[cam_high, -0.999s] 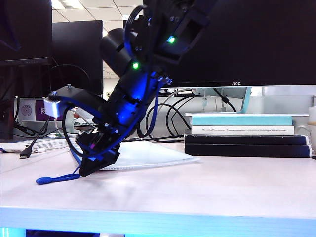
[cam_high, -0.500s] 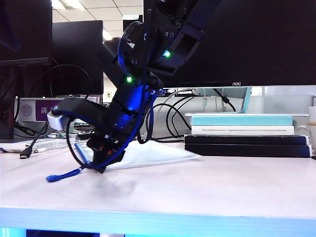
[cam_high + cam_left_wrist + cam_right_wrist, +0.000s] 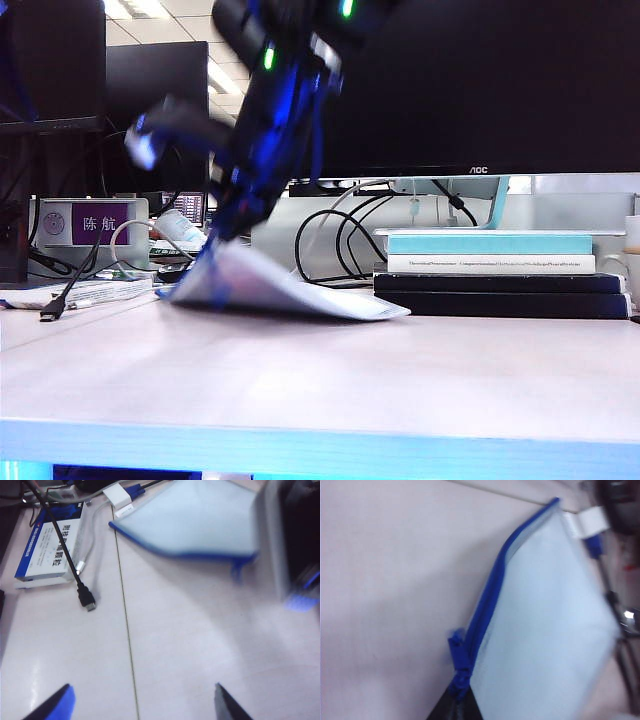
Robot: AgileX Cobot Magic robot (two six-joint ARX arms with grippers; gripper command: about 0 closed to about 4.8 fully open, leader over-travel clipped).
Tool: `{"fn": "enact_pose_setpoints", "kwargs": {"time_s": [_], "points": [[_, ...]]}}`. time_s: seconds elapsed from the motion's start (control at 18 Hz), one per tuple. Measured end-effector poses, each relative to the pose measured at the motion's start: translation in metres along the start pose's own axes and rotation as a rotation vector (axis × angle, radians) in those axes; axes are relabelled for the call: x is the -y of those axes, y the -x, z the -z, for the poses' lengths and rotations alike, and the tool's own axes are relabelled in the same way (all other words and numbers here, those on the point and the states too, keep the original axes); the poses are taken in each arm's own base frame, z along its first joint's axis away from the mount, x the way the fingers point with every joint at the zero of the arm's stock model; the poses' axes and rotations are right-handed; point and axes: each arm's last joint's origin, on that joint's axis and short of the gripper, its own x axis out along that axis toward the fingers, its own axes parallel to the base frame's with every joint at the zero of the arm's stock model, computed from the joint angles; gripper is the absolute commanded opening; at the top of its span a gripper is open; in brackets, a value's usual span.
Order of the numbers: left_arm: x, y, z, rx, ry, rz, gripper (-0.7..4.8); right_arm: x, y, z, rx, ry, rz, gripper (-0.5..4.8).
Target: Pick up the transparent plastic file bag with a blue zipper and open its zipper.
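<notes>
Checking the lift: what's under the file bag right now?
Under the raised end of the file bag, held by the shut right gripper, only bare table; beneath its far corner is hidden.

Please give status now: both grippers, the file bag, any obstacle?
Right gripper shut on file bag, one side raised off table. Left gripper open, apart from it. Nothing in the way.

Bright ceiling lighting, heavy motion blur, soft table shadows.

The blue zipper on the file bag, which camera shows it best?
The right wrist view: the zipper runs unobstructed along the file bag, close up. The left wrist view shows the same edge, farther off and blurred. In the exterior view the bag is a blur with only faint blue.
</notes>
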Motion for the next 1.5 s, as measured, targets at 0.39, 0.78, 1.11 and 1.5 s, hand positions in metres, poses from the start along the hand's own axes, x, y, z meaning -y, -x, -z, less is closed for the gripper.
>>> {"fn": "enact_pose_setpoints", "kwargs": {"time_s": [0.39, 0.78, 1.11, 1.5], "points": [[0.003, -0.006, -0.001, 0.012, -0.043, 0.084, 3.72, 0.019, 0.055, -0.01, 0.026, -0.053, -0.01, -0.04], [0.012, -0.05, 0.0, -0.038, -0.035, 0.274, 3.73, 0.019, 0.091, -0.019, 0.09, -0.104, -0.087, -0.04], [0.024, -0.087, 0.002, -0.004, -0.042, 0.547, 3.72, 0.018, 0.102, -0.02, 0.121, -0.154, -0.147, -0.04], [0.025, -0.096, -0.003, 0.073, -0.075, 0.589, 3.72, 0.017, 0.102, -0.02, 0.117, -0.154, -0.153, -0.04]]}}
